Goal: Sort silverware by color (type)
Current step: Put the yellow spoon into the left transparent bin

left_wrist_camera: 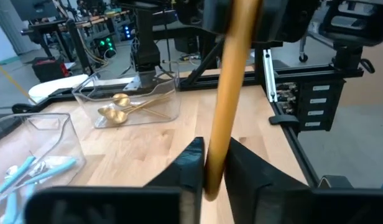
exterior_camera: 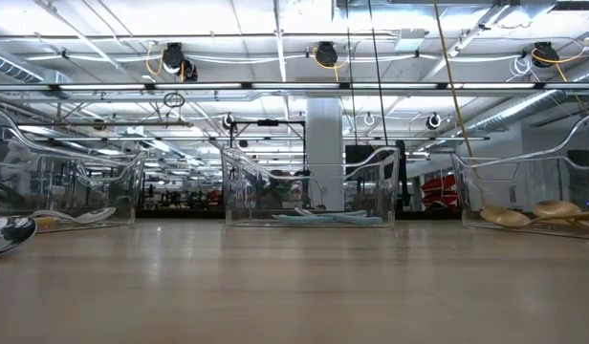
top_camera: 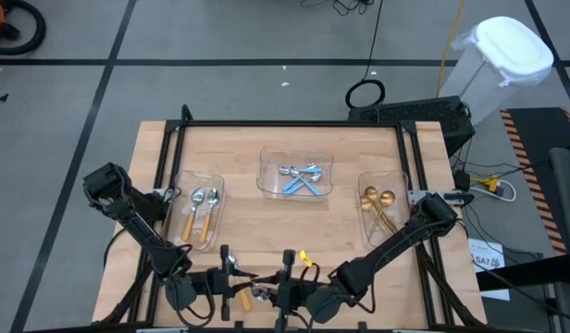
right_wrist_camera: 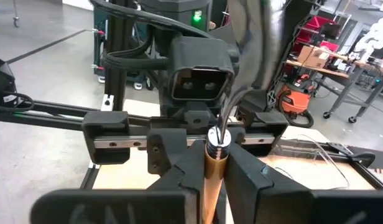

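Fluorescent-lit workshop space stretches behind a pale wooden table (top_camera: 266, 222) where both robot arms meet over one orange-handled spoon (right_wrist_camera: 214, 171) at the near edge, midway along it. The right gripper (right_wrist_camera: 215, 163) is clenched on the orange shaft just below its silver collar, with the silver bowl rising in front of the other arm's wrist camera. The left gripper (left_wrist_camera: 211, 163) faces it from the opposite side, its dark fingers pressed against the same orange handle, which runs up between them toward the right arm's black housing. From above, the two grippers sit nose to nose, with the held spoon's silver bowl showing between them.

Elsewhere on the table, the sorted silverware lies in three clear plastic trays. The left tray (top_camera: 198, 205) holds orange-handled spoons (top_camera: 203, 216) with silver bowls pointing toward the far edge. The middle tray (top_camera: 295, 172), set farther back, holds blue-handled spoons (top_camera: 303, 178) lying crossed over one another. The right tray (top_camera: 382, 201) holds gold spoons (top_camera: 377, 205) with round bowls, also seen from the left wrist camera.

A small yellow item (top_camera: 303, 256) is fixed to a cable on the right gripper, too small to identify. A black frame (top_camera: 294, 124) borders the table, and a white bin (top_camera: 502, 55) stands on the grey floor beyond its far right corner.
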